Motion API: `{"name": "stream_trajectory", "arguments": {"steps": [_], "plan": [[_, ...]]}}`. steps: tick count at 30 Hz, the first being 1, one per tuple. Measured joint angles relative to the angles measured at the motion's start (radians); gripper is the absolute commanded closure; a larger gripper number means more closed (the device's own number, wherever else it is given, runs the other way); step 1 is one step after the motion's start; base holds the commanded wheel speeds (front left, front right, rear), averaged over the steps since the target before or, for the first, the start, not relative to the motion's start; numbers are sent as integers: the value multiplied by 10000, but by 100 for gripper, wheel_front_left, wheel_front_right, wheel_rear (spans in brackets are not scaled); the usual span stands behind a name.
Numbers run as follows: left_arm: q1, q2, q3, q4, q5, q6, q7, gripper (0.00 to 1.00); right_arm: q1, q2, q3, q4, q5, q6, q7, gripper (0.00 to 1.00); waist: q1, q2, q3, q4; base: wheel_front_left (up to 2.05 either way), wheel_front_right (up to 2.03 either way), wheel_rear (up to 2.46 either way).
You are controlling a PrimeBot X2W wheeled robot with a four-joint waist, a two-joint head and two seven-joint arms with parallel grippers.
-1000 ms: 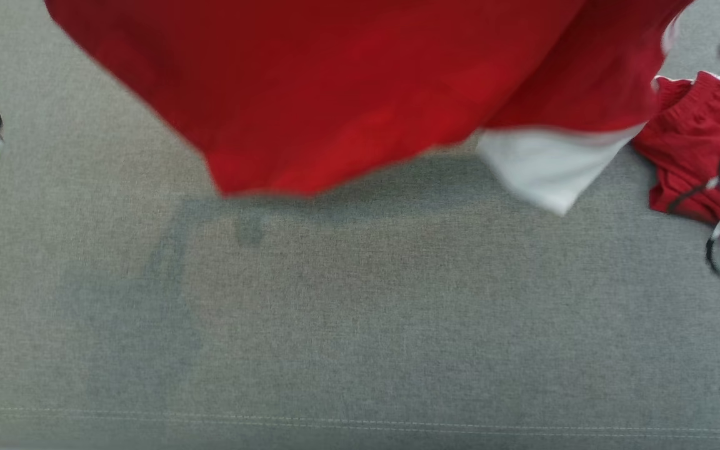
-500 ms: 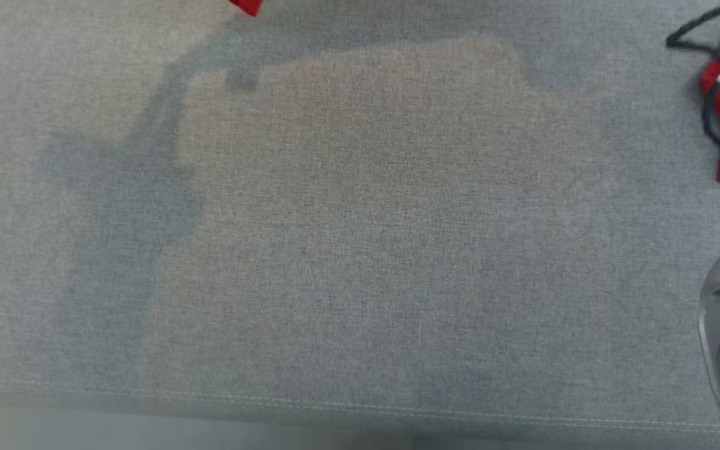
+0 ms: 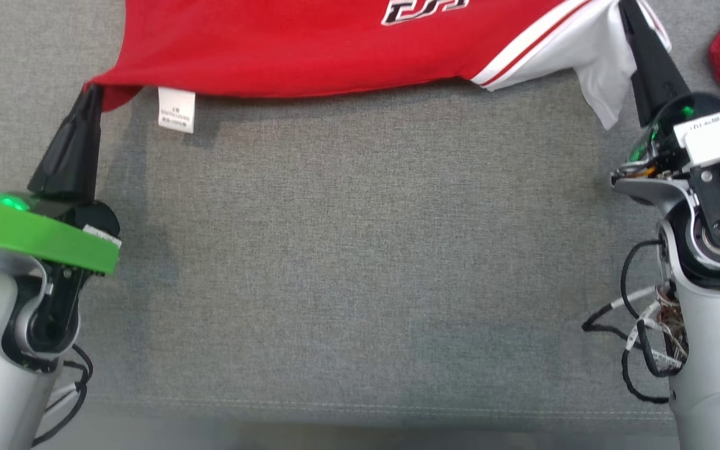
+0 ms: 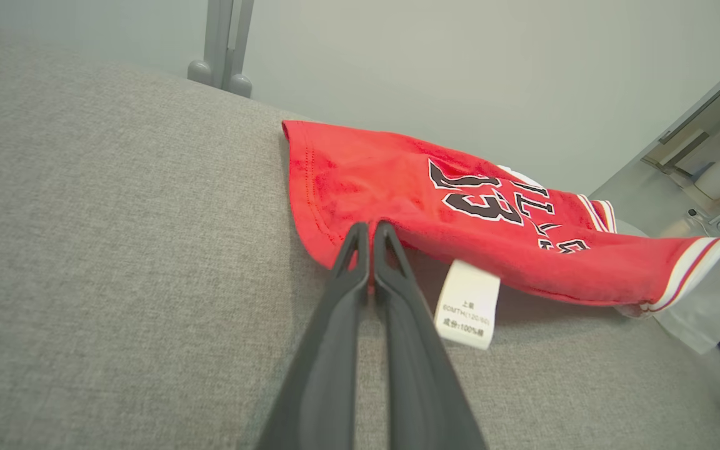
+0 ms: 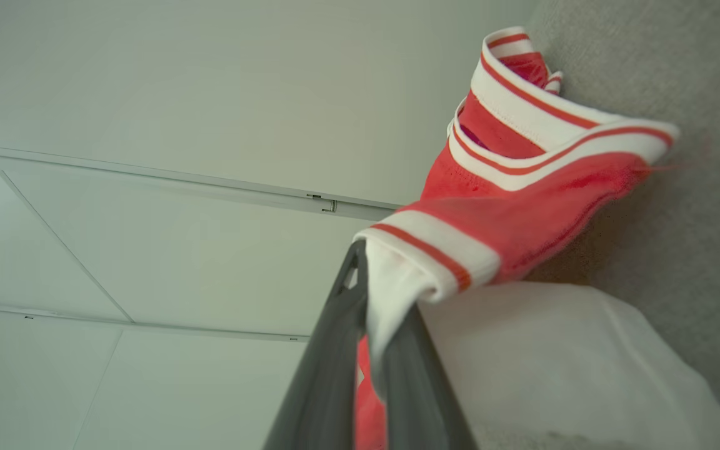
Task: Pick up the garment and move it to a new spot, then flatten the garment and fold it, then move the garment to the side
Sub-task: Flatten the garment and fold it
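Garment point(image 3: 310, 44) stretching over grey cloth surface point(image 3: 360, 262), left gripper point(image 3: 92, 94) pinching its red hem corner, right gripper point(image 3: 627, 15) pinching its white-trimmed edge, care label point(image 3: 176, 109) hanging just beside left gripper's tips.

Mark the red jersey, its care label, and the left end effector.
red jersey point(image 3: 310, 50), head view, red body panel.
care label point(image 3: 176, 109), head view, label middle.
left end effector point(image 4: 370, 229), left wrist view, between fingertips.
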Motion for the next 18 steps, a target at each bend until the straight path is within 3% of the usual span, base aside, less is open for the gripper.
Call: {"name": "stream_trajectory", "arguments": {"steps": [9,18], "plan": [[1505,-213,75,393,-117,-69,-382,100,2378,27,42,-138,88,245,-224,100,0,0,-1096,-218,0,0,0],[2763,-184,372,245,-259,-100,-424,100,4973,117,842,-305,270,165,-10,100,0,0,-2152,-333,0,0,0]]}}
